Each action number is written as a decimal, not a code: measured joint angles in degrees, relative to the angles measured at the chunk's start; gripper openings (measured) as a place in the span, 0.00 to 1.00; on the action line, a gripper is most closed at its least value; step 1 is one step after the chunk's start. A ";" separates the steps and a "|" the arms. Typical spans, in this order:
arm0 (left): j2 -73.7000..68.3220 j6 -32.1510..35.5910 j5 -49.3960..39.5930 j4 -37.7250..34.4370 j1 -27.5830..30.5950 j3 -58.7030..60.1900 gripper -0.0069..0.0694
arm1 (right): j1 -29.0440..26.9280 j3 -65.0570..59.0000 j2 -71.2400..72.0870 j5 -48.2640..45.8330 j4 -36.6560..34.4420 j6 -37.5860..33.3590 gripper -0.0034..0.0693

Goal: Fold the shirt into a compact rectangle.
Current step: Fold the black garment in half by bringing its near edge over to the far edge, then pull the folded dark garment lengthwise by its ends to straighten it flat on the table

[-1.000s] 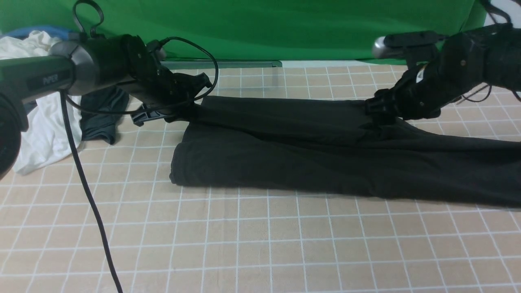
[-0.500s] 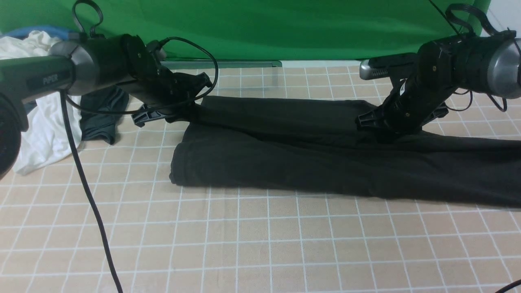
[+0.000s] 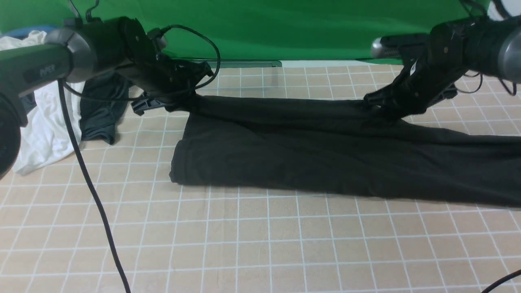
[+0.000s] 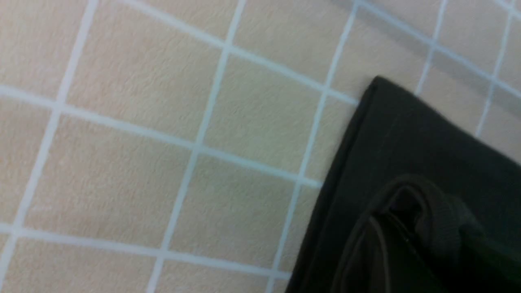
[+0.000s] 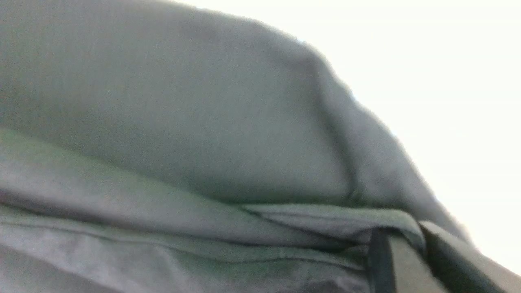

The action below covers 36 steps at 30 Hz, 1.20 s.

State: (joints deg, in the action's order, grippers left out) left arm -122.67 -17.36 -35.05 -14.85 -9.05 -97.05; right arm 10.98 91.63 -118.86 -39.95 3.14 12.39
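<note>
When the scene is read from the robot's side, with 12 o'clock taken as straight ahead, a beige gridded mat (image 3: 260, 244) is met first, at 6 o'clock. A black cable (image 3: 90, 183) is trailed across it from 7 o'clock up toward 10 o'clock, where it is hung from the left arm.

Beyond the near mat, the shirt (image 3: 325, 158) is laid as a long black band, from just left of centre out past the frame edge at 3 o'clock. Its near edge is rested flat on the mat. Its far edge is lifted at two points.

At 11 o'clock, the far left corner of the shirt is clamped in the left gripper (image 3: 188, 103), with the jaws drawn narrow on the fabric. In the left wrist view, the shirt (image 4: 427, 142) is seen as a hemmed corner over the mat (image 4: 163, 122), with cloth bunched where it is gripped.

At 2 o'clock, the far edge is pinched by the right gripper (image 3: 380, 114), its jaws likewise closed on the cloth. In the right wrist view, layered folds of the shirt (image 5: 183, 122) are shown gathered at the jaws; the remainder of that view is washed out.

Farther back, at 9 to 10 o'clock, a dark grey garment (image 3: 99, 114) is heaped just beside a white garment (image 3: 44, 134), both apart from the shirt. A green backdrop (image 3: 264, 28) is hung at 12 o'clock.
</note>
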 joint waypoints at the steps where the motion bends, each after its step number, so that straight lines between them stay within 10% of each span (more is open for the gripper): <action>1: 0.00 0.00 0.00 0.00 0.00 -0.64 0.13 | -0.37 0.46 0.00 0.56 -0.06 0.00 0.12; 18: -4.49 0.00 8.94 -0.04 0.00 -3.01 0.14 | -1.55 0.73 -3.65 15.26 -0.14 0.51 0.30; 25: -4.07 -0.17 9.44 -1.07 0.06 -4.86 0.42 | -1.55 3.40 -1.29 9.03 0.04 -3.36 0.57; 32: -1.04 0.02 -10.18 0.01 0.11 -14.27 0.72 | -0.32 9.00 3.08 -9.60 -3.56 -7.81 0.12; 36: -0.85 0.20 -16.03 1.07 0.11 -14.87 0.72 | 2.34 7.93 0.93 -10.82 -6.90 -9.36 0.09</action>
State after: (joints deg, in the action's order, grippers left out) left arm -123.51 -17.16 -51.08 -13.78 -8.94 -111.92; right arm 13.32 99.56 -117.92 -50.77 -3.75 3.03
